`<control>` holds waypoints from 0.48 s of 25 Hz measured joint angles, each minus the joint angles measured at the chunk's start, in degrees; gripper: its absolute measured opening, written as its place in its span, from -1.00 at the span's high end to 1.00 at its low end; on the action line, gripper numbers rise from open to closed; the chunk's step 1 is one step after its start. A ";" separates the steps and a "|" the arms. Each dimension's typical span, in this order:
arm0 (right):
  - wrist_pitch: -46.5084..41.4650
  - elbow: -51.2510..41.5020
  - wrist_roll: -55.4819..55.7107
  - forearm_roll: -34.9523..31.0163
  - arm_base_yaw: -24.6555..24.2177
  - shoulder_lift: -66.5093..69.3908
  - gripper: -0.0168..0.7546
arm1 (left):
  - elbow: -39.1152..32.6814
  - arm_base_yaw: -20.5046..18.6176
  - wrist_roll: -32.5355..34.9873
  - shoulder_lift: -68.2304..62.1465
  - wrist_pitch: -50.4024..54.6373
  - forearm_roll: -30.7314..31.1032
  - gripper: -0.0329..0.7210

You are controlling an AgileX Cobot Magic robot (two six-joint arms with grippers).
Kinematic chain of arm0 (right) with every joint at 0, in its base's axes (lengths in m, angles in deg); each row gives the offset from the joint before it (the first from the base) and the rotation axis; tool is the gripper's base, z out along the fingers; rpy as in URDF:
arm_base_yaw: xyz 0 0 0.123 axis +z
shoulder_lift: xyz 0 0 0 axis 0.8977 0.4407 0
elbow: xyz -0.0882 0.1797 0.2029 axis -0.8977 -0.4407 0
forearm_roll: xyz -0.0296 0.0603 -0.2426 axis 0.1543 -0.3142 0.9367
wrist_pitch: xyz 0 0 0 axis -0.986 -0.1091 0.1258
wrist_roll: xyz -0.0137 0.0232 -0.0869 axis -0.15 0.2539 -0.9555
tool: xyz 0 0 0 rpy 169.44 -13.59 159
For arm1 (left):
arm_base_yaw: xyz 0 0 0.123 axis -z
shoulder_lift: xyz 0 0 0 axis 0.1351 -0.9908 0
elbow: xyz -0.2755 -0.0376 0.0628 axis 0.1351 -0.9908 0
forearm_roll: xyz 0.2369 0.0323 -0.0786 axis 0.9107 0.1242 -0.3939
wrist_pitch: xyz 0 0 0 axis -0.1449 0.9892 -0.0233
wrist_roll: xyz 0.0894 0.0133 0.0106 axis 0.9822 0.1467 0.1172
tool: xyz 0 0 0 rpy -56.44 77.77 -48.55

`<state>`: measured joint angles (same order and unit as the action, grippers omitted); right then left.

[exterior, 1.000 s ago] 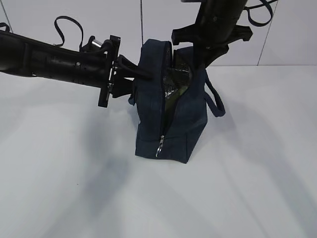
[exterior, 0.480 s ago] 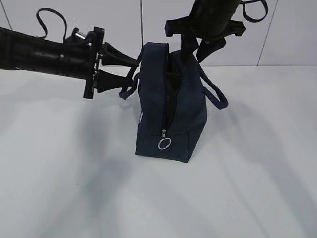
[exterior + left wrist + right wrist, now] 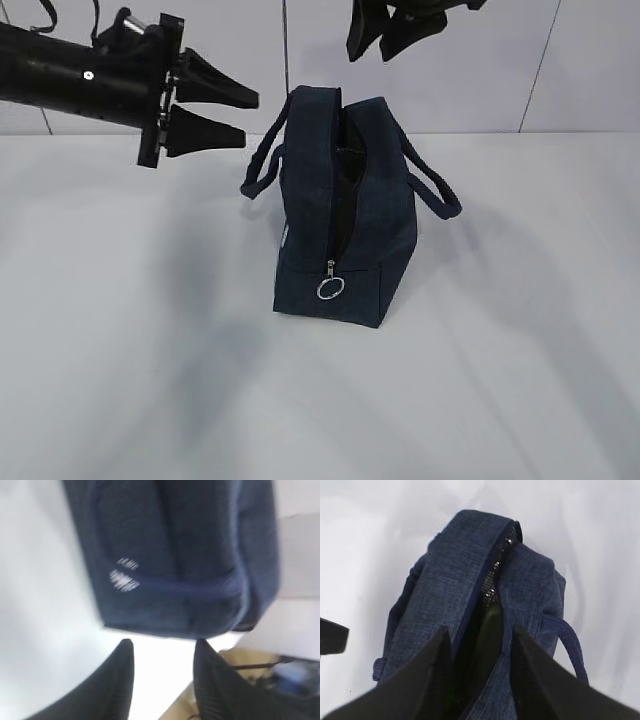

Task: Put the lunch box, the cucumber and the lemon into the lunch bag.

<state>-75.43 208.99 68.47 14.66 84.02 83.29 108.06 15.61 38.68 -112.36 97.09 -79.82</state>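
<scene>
Standing upright at the centre of the table (image 3: pixel 120 380), the lunch bag (image 3: pixel 375 235) is where you should look first: its zipper runs down the near end to the silver ring pull (image 3: pixel 331 289), and the top seam gapes only a narrow slit. Neither gripper touches it.

Your left gripper (image 3: pixel 222 113) hangs at about ten o'clock from the bag, level with its top, fingers spread and empty, pointing toward the bag's side. From its wrist camera you see that side panel with the small white logo (image 3: pixel 122 575) and open air between the fingers, so nothing is gripped there.

Your right gripper (image 3: pixel 388 38) sits at twelve o'clock, above the bag's far end, also released with nothing between its fingers. Its camera looks straight down into the slit, where a dark green surface (image 3: pixel 491 630) shows inside; it may be the cucumber or the lunch box lid, but you cannot tell which. No lemon, cucumber or lunch box lies on the table in any view, so they are probably inside the bag already.

The handles (image 3: pixel 433 185) flop outward on both sides, likely because nothing is lifting them.
</scene>
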 joint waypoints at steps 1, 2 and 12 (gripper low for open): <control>0.00 0.10 -0.67 -0.10 0.00 -0.28 0.14 | 0.00 -0.48 0.00 0.72 0.05 1.61 -0.06; 0.00 0.10 -1.24 -0.23 0.00 -0.65 0.17 | 0.39 -1.08 0.00 1.24 0.15 4.10 -0.04; -0.33 0.13 -7.18 -5.73 0.10 -7.83 0.36 | 2.73 -2.60 -5.92 10.41 1.61 35.98 0.19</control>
<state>-75.75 209.11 61.29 8.93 84.12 75.46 110.80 13.01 32.76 -101.95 98.70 -43.84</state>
